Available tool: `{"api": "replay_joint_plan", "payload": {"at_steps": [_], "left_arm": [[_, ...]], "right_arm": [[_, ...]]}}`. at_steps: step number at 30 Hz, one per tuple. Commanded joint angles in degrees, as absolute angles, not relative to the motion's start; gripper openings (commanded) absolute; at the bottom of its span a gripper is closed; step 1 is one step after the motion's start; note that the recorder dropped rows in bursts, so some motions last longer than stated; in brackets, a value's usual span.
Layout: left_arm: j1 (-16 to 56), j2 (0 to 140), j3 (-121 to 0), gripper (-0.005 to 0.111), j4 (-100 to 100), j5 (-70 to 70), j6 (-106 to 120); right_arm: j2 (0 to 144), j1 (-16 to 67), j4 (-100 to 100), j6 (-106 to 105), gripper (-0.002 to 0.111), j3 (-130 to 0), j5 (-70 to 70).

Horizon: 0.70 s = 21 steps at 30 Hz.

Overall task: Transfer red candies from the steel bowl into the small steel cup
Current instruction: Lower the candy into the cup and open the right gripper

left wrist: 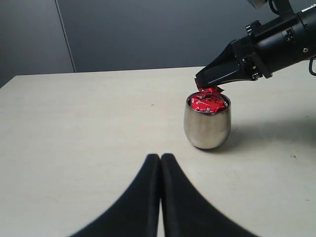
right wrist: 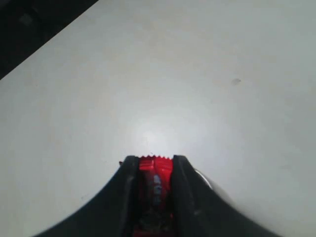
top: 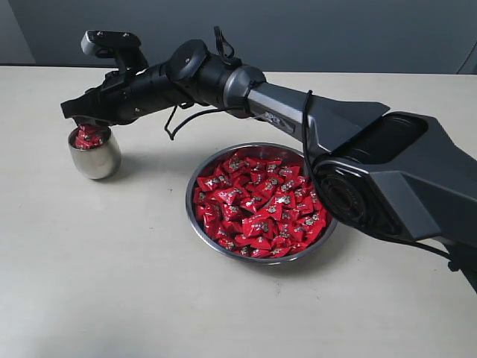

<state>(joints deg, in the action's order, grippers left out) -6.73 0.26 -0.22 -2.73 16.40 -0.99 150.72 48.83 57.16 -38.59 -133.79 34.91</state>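
Right hand (left wrist: 211, 83): pinching one red candy (left wrist: 209, 90) just over the cup (left wrist: 207, 127), left of the bowl (top: 190, 205).
Cup: heaped full, so release low and centred.
Bowl: full.
Left hand (left wrist: 160, 159): pressed together, idle.

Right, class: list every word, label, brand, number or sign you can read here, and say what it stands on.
No text here can be read.
red candies in the steel bowl: pale mark on each wrapper, too small to read.
held candy in the right pincer: pale print, blurred.
right arm: faint mark on its housing, too blurred to read.
small steel cup: no lettering visible.
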Motion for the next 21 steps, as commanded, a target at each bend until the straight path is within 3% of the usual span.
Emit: {"api": "replay_joint_plan", "payload": {"at_steps": [1,6,13,21], "left_arm": [[-6.77,0.0,0.0,0.0,-2.6,16.31,-1.12],[-6.77,0.0,0.0,0.0,-2.6,16.31,-1.12],[-6.77,0.0,0.0,0.0,-2.6,16.31,-1.12],[-6.77,0.0,0.0,0.0,-2.6,16.31,-1.12]], "right_arm": [[150.56,48.74,56.82,-38.76,-0.001,-134.05,36.09],[150.56,48.74,56.82,-38.76,-0.001,-134.05,36.43],[150.56,48.74,56.82,-38.76,0.034,-134.05,36.06],[150.56,48.74,56.82,-38.54,0.036,-134.05,35.03]]}}
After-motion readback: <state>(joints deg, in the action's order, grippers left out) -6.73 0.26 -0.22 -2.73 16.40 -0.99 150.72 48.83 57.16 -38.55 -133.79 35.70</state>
